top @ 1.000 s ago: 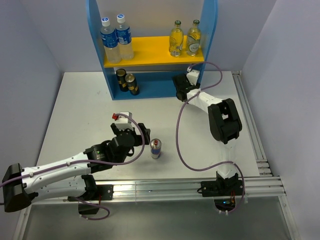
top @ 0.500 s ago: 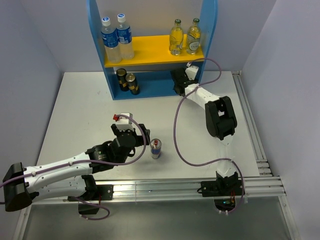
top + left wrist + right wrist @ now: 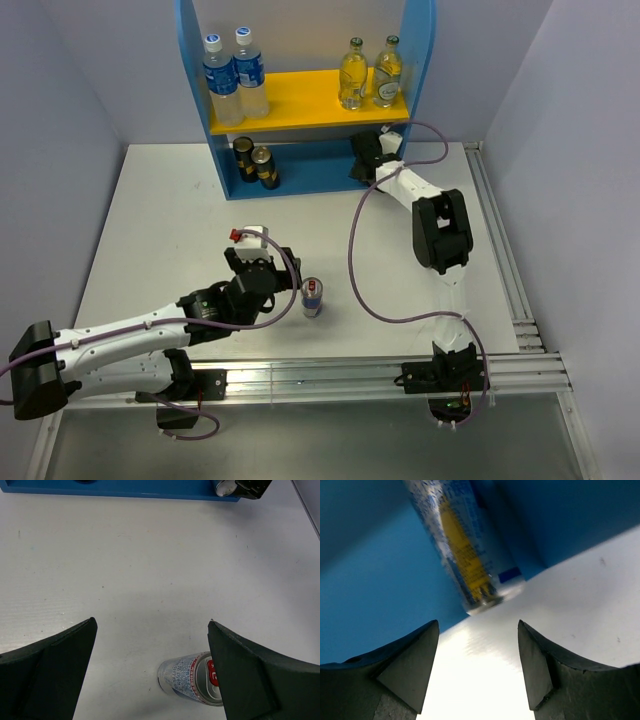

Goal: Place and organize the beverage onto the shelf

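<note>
Item 1. Shelf (image 3: 422,45): blue side panels, yellow upper board (image 3: 310,102), standing at the far edge of the white table (image 3: 160,220).

Item 2. On the upper board: two glass bottles (image 3: 352,78) with green caps at the right end, two clear plastic bottles (image 3: 219,85) with blue labels at the left end.

Item 3. On the base, left end: two dark gold-topped cans (image 3: 254,164), side by side.

Item 4. Slim can in the shelf (image 3: 465,545): lies on its side on the blue base, just beyond the right gripper (image 3: 478,625), whose jaws are apart with nothing between them.

Item 5. Slim can on the table (image 3: 312,297): upright, unshelved, low between the fingers of the left gripper (image 3: 151,624) (jaws spread wide, holding nothing), close to one finger; contact cannot be told.
</note>
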{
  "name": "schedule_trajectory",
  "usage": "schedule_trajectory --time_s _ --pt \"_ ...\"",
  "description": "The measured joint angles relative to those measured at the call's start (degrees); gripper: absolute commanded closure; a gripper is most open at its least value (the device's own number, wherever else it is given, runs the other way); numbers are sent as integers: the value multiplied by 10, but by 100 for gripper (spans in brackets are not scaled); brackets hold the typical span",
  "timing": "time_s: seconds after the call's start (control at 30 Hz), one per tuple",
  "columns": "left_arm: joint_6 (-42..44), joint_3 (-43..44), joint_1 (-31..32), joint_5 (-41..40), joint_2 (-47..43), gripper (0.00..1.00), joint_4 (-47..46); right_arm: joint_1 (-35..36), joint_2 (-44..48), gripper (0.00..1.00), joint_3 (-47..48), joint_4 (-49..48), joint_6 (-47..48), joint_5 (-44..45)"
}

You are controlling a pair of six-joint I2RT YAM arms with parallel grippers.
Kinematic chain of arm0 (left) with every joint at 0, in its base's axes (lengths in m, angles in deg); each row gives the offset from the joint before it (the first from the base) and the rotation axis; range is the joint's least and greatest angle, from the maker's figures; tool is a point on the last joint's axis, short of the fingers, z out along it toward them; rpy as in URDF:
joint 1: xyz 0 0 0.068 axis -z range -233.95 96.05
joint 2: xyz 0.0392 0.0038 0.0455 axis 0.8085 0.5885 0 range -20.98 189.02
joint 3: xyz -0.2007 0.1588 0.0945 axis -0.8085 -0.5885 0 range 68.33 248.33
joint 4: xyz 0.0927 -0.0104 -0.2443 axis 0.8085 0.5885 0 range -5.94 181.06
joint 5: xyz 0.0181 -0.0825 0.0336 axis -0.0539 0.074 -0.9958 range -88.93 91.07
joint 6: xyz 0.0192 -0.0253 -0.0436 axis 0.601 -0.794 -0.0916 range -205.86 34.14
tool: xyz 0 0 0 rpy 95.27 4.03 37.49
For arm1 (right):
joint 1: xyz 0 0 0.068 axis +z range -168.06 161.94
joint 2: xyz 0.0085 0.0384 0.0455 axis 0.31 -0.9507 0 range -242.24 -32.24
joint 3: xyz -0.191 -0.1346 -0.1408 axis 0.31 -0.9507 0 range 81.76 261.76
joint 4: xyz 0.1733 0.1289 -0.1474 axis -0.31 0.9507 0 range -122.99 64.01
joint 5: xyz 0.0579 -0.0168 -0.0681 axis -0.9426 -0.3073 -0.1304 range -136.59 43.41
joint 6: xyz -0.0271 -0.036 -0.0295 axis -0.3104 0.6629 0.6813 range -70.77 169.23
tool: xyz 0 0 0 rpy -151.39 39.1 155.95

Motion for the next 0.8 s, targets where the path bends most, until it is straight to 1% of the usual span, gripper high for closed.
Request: schedule_trajectory --time_s 0.13,0.23,0.33,0.4,0.47,0.57,0.63,0.8 --pt "4 0 0 0 2 1 -2 -3 -28 28 47 26 -12 -16" --pt "8 -1 0 -2 2 1 -5 -4 -35 31 42 24 -10 -24" --pt "8 -7 0 -7 1 1 -10 -4 -10 31 -20 -10 -2 -39" --pt "8 -9 0 -16 1 1 -10 0 26 31 -89 -29 0 -38" --pt "7 -9 0 -26 2 1 -10 4 77 32 -169 -54 6 -33" --pt "7 -8 0 -36 4 1 -9 29 186 31 -283 -80 22 -11" --pt "7 -4 0 -45 6 1 -3 65 257 31 -325 -99 32 0" --pt "14 22 -1 -84 5 1 19 179 470 26 -434 -150 59 22"
